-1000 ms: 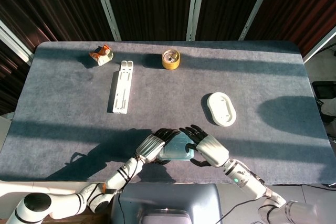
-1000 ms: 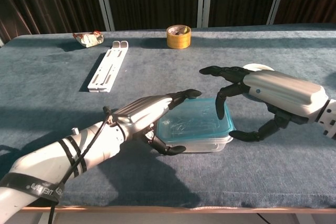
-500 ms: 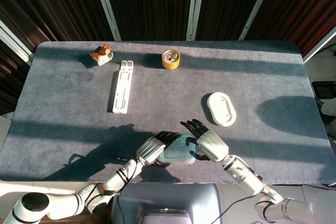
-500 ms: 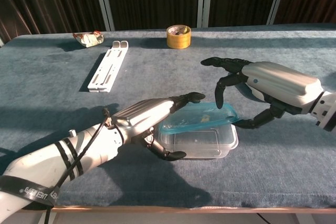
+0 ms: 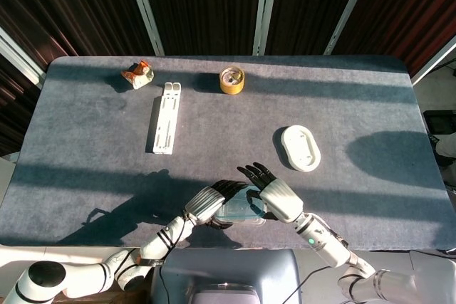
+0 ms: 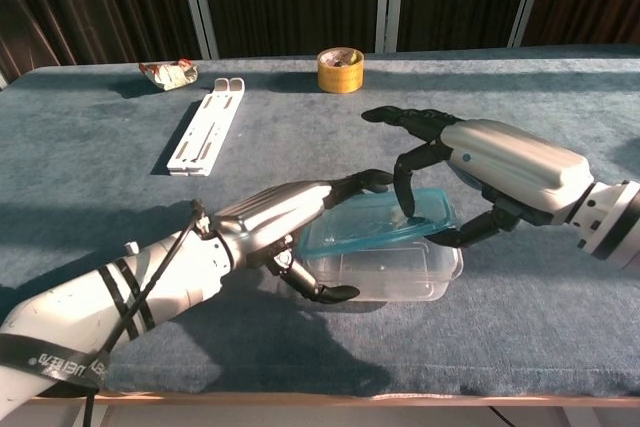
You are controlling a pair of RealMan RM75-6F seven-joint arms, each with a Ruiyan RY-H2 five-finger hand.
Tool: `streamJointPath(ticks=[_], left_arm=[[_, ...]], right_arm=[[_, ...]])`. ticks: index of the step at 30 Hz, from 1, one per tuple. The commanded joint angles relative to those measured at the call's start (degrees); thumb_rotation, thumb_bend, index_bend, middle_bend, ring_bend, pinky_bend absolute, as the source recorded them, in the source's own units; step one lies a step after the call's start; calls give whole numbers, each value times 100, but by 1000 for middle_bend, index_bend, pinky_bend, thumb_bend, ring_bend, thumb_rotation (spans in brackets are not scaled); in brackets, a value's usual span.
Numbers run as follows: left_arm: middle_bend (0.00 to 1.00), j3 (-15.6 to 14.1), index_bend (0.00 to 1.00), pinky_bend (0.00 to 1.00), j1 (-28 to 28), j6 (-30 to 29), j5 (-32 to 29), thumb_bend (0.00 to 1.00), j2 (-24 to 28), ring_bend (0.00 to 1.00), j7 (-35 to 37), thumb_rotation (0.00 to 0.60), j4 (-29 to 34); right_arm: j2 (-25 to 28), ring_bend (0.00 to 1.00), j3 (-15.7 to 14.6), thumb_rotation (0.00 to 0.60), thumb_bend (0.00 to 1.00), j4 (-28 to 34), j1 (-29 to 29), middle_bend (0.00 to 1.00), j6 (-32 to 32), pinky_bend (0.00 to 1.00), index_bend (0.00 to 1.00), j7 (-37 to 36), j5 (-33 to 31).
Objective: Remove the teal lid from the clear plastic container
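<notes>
step: lid-off | lid (image 6: 385, 222) pinched by right hand (image 6: 490, 172), its right side tilted clear above container (image 6: 385, 272) | container clamped by left hand (image 6: 285, 222) | advice: container to be pinned down, lid peeled upward

**Teal lid raised off the clear container**

The teal lid (image 6: 378, 222) is a thin, translucent rounded rectangle, tilted, with its right end above the clear plastic container (image 6: 385, 275) and its left end lower, near the container's rim. The container is a shallow rounded-rectangular tub that sits upright on the grey table (image 6: 300, 147), near the front edge. From the head view, the lid (image 5: 247, 204) covers most of the container.
</notes>
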State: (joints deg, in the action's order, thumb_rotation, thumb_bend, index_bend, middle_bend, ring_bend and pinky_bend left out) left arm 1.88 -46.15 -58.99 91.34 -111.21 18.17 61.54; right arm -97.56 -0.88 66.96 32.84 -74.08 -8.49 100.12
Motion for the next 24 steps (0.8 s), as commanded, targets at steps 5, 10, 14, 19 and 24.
streamJointPath(ticks=[5,10,14,19,24], left_arm=[[7,-41,0,2,-36,-316,241,274,-111,0,304,600,-406],[0,-25,0,0,-11,-453,261,272,-157,0,242,600,-557],[0,-27,0,0,14,-511,260,273,-142,0,92,600,-552],[0,-19,0,0,76,-747,321,272,-114,0,-97,600,-579],[0,-18,0,0,209,-1092,390,271,189,0,-272,600,-430]], right_arm=[[-75,0,-11,600,539,-122,-56,142,-218,0,742,-43,54],[-71,0,44,600,539,-206,-96,150,-450,0,750,-121,76],[-115,0,149,600,539,-323,-115,154,-703,0,753,-151,97],[-166,0,287,600,539,-489,-138,158,-1034,0,761,-109,130],[-97,0,530,600,539,-635,-188,162,-1450,0,766,-59,76]])
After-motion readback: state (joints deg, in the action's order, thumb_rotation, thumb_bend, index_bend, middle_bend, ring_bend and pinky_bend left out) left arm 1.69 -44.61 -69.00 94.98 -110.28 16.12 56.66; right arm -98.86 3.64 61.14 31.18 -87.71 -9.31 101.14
